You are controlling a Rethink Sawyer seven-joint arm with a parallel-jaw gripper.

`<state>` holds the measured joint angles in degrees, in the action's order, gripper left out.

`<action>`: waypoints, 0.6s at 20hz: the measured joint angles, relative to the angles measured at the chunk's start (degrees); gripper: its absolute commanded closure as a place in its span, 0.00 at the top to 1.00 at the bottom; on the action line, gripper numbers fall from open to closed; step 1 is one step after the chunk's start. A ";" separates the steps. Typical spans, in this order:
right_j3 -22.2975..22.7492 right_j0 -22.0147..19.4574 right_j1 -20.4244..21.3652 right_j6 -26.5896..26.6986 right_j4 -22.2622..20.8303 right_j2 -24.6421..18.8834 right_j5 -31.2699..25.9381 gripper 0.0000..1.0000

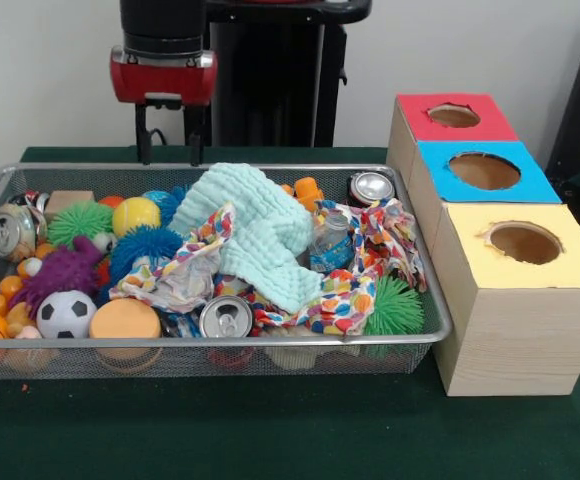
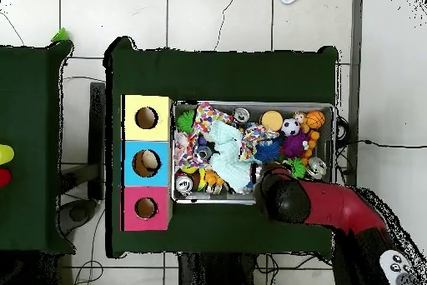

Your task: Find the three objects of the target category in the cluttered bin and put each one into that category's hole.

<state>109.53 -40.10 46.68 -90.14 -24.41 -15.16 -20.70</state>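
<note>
Mesh bin (image 1: 440,325) packed with toys, cans and cloths, three-hole box beside it.

Soda cans (image 1: 225,317) lie at the bin's front, left end and back corner among balls (image 1: 66,313), a mint cloth (image 1: 255,225) and a spotted cloth (image 1: 355,290). The gripper (image 1: 170,140) hangs over the bin's back edge, its fingers (image 1: 144,140) apart and empty. The red hole (image 1: 454,115), blue hole (image 1: 484,171) and yellow hole (image 1: 524,242) sit on the green counter (image 1: 270,430).

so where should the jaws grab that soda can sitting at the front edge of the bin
Grip the soda can across its round body, coming from above. It sits nearly upright with its silver top facing up, so only the curved sides offer opposing surfaces. The patterned cloth crowds it behind, so a clean hold looks uncertain.
</note>
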 measured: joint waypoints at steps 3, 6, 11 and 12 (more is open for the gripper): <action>-2.32 -0.19 -0.52 0.00 -1.84 -1.43 0.00 1.00; -3.73 -0.48 -1.28 0.00 -2.70 -2.17 0.00 1.00; -6.72 -2.41 -3.07 0.01 -4.65 -4.36 -0.08 1.00; -6.93 -2.59 -3.20 0.01 -4.77 -4.55 -0.12 1.00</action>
<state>102.60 -42.69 43.48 -90.12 -29.18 -19.71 -20.82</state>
